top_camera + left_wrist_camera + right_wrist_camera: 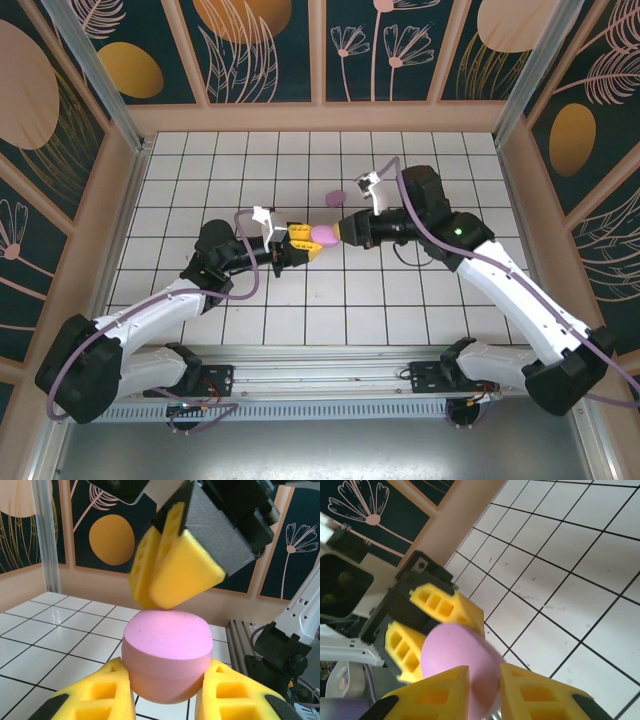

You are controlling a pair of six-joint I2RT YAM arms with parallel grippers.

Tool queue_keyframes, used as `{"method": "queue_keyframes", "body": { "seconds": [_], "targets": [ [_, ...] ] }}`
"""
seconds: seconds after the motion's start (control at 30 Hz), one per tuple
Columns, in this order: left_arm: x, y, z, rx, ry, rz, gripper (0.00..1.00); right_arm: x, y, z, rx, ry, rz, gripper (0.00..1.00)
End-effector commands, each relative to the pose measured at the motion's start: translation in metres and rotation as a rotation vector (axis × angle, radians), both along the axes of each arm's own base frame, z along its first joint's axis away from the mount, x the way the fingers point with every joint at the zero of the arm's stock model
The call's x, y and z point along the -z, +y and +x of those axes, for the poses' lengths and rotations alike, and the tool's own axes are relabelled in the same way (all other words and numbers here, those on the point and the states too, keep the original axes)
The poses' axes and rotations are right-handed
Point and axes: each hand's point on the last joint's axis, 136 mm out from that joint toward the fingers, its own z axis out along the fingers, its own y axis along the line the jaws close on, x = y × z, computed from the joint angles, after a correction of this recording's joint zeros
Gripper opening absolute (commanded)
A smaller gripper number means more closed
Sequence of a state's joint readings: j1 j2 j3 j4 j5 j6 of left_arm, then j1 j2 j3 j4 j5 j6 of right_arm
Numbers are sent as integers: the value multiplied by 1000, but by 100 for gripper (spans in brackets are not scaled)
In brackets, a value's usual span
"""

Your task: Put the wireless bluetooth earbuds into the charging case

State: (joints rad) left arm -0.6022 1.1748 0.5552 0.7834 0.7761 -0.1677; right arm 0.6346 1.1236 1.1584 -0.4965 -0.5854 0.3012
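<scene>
The jaws of your left gripper (310, 244) clamp the lilac-pink oval plastic charging case (326, 235) mid-frame, steadying it; those of your right gripper (342, 231) are at its other end, likely to open it

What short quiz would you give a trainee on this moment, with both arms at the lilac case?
1. True or false: the charging case lies flat on the tiled table.
2. The left gripper and the right gripper are both at the case. Whose fingers are on it? A) left only B) right only C) both
3. In the top view, what lies on the tiles just beyond the case?

Key:
1. False: it is held clear of the tiles.
2. C
3. A small lilac object.
</scene>
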Motion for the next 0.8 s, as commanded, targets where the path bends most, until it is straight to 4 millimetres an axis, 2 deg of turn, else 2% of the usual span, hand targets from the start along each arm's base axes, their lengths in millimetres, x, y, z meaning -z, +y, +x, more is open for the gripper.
{"method": "queue_keyframes", "body": {
  "seconds": [0.0, 0.13, 0.3, 0.53, 0.77],
  "targets": [
    [-13, 5, 6, -48, -28, -43, 6, -24, -6, -10, 32, -38, 79, 24],
    [-15, 7, 6, -53, -29, -57, 6, -25, -13, 3, 138, -8, 133, 42],
    [-13, 9, 10, -89, -27, -47, 6, -8, -8, 12, 168, 97, 207, 54],
    [-18, 12, 7, -91, -42, -66, 6, 0, 1, 14, 164, 193, 327, 63],
    [-22, 11, 5, -75, -48, -89, 6, 2, 5, 12, 145, 241, 380, 67]
  ]
}}
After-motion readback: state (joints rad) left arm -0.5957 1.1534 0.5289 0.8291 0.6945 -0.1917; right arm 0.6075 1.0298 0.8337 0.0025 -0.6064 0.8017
